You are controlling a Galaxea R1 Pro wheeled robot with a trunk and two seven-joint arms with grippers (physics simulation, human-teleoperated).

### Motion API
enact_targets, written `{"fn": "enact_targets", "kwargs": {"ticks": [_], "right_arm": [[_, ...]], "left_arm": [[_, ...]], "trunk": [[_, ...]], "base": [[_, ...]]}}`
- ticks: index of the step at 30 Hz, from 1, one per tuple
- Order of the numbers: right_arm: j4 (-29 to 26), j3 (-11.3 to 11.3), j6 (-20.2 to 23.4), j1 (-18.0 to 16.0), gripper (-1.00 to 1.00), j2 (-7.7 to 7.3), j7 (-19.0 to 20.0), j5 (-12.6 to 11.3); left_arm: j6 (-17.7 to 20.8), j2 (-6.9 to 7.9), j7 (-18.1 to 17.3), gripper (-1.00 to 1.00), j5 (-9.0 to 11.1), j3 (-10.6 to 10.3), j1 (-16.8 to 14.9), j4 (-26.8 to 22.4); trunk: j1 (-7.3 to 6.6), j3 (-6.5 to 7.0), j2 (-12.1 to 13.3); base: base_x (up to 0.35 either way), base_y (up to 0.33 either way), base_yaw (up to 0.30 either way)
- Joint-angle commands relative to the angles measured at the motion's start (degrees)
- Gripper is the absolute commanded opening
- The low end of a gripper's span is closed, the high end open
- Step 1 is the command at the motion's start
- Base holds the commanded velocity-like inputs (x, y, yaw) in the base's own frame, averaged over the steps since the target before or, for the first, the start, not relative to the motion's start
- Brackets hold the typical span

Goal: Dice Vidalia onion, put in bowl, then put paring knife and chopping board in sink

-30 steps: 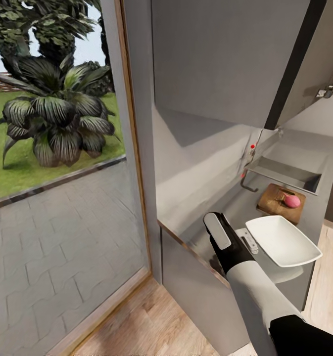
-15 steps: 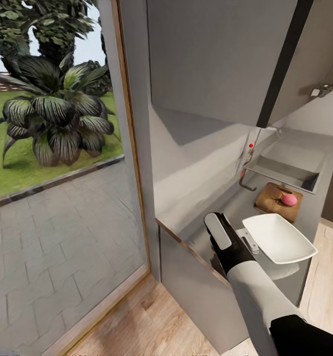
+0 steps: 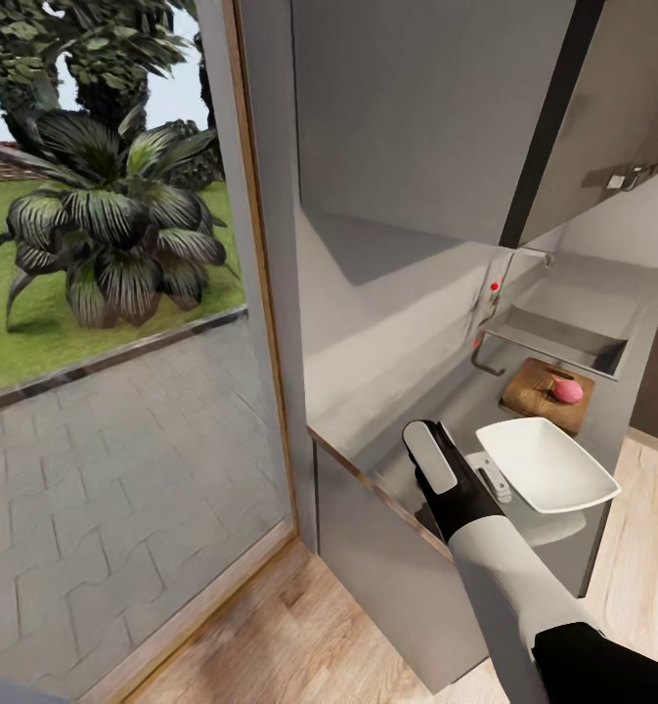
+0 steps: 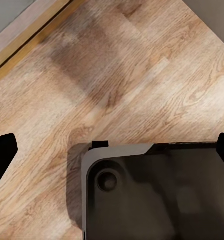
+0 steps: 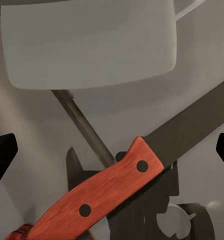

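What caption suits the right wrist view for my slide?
Red-handled paring knife lying on the grey countertop beside the white bowl.

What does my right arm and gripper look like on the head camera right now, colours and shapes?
The right arm has a smooth white forearm shell over a black upper segment. Its wrist is black, ending in the right gripper, black with a flat pale-grey rounded finger plate.

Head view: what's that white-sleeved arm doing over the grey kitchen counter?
The robot's right gripper hangs open over the glossy grey countertop, beside the shallow white bowl. The red-handled paring knife sits right before its fingers, ungripped. Farther along, a pink round onion rests whole on the dark-brown wooden chopping board, next to the grey steel sink.
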Motion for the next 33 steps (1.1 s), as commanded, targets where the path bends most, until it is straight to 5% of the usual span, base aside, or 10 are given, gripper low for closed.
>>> {"fn": "enact_targets", "kwargs": {"ticks": [1,33], "right_arm": [[-0.02,0.13,-0.59,-0.05,1.00,-0.03,-0.13,-0.19],[3.26,0.13,-7.02,-0.05,1.00,0.22,-0.59,-2.41]], "left_arm": [[-0.07,0.06,-0.09,1.00,0.49,-0.16,0.01,-0.06],[-0.07,0.06,-0.10,1.00,0.49,-0.16,0.01,-0.02]], "trunk": [[0.03,-0.10,-0.11],[0.03,-0.10,-0.11]], "base": [[-0.001,0.000,0.000],[0.000,0.000,0.000]]}}
